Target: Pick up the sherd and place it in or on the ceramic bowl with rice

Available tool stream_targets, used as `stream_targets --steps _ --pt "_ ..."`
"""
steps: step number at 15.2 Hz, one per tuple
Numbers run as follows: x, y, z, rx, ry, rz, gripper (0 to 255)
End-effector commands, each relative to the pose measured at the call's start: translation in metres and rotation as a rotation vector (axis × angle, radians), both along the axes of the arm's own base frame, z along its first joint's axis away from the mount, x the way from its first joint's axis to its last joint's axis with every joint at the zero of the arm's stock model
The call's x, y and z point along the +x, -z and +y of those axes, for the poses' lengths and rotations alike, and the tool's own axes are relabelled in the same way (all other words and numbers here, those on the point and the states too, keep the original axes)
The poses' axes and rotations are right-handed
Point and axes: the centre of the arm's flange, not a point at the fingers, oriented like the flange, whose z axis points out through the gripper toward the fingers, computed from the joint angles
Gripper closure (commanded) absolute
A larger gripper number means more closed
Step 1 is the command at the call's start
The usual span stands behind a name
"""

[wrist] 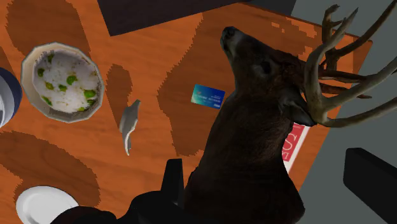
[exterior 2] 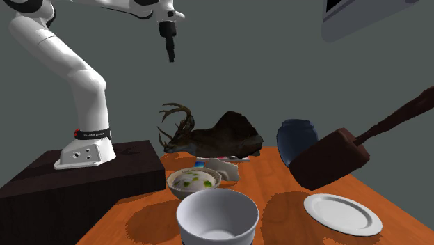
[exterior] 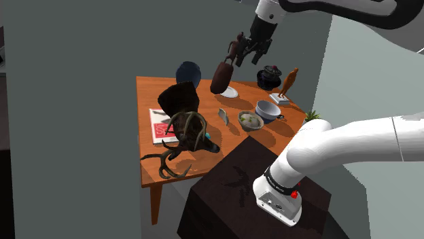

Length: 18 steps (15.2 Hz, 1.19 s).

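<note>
The sherd (wrist: 129,124) is a pale, narrow curved fragment standing on its edge on the orange wooden table (wrist: 159,51); it also shows in the shoulder view (exterior: 222,115). Beside it stands the ceramic bowl with rice (wrist: 62,79) (exterior: 250,121) (exterior 2: 194,182), holding white rice with green bits. My black gripper (exterior: 255,51) (exterior 2: 169,52) hangs high above the table, open, with nothing between its fingers. In the wrist view the gripper (wrist: 267,162) looks down past a dark deer head, and the sherd lies well off to the side of one of the fingers (wrist: 172,184).
A dark deer head with antlers (exterior: 183,129) (wrist: 254,146) rests on a magazine (exterior: 162,125). Also on the table: a dark brown statue on a tall block base, white plate (exterior: 230,92), white bowl (exterior 2: 217,216), dark blue vase (exterior: 188,71), black pot (exterior: 270,77), brown figurine (exterior: 290,81), blue card (wrist: 208,96).
</note>
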Motion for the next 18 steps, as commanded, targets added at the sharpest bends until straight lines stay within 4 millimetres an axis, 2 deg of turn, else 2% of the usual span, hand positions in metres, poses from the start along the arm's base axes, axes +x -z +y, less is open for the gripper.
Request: stream_targets --steps 1,18 --pt "0.0 0.0 0.0 0.0 0.0 0.0 0" --pt "0.089 0.19 -0.077 -0.088 0.152 0.058 0"
